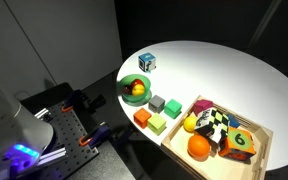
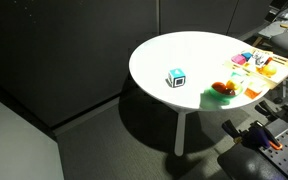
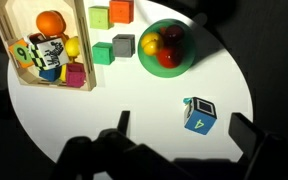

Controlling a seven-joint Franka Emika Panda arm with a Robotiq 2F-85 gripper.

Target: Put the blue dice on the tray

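The blue dice (image 3: 199,117) is a small blue cube with white markings and lies alone on the round white table (image 3: 134,100). It also shows in both exterior views (image 1: 146,62) (image 2: 176,78). The light-wood tray (image 3: 85,50) sits at the table's edge and holds an orange, a checkered cube and other toys; it also shows in an exterior view (image 1: 254,160). My gripper (image 3: 184,135) is open and empty above the table, with the dice between its two fingers in the picture and well below them. The gripper is out of view in the first exterior view.
A small green bowl (image 3: 165,47) with fruit pieces stands near the dice. Orange, green and grey cubes (image 3: 112,48) lie between the bowl and the tray. The table edge and dark floor lie all around. The robot base (image 1: 9,125) stands beside the table.
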